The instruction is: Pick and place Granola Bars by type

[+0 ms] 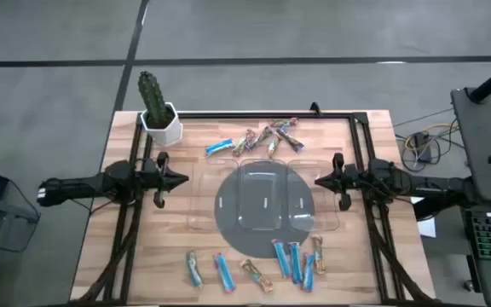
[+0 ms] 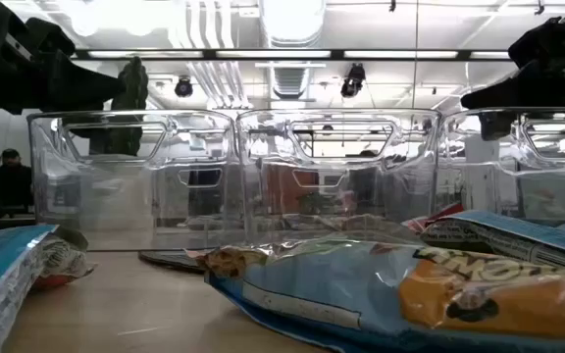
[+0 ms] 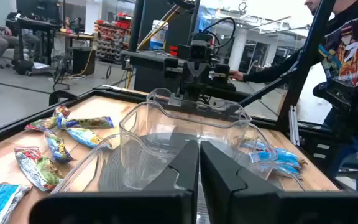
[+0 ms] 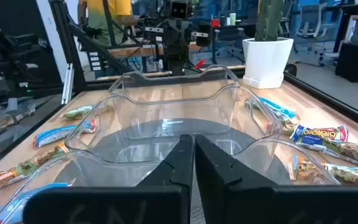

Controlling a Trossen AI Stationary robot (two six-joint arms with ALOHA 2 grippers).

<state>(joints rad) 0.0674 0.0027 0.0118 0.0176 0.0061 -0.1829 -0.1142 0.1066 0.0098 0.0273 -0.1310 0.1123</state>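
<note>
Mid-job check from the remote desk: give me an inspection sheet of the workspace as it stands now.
Surface: wooden table, dark round mat under the clear tray.
Job's things: granola bars in two groups, far cluster and near row; tray compartments look empty.
Clutter: potted cactus at the far left corner.
Grippers: left gripper and right gripper face the tray from either side, jaws shut, holding nothing.
Cables: loose wires on the floor right of the table.
Surroundings: person standing beside the table; workshop behind.
</note>
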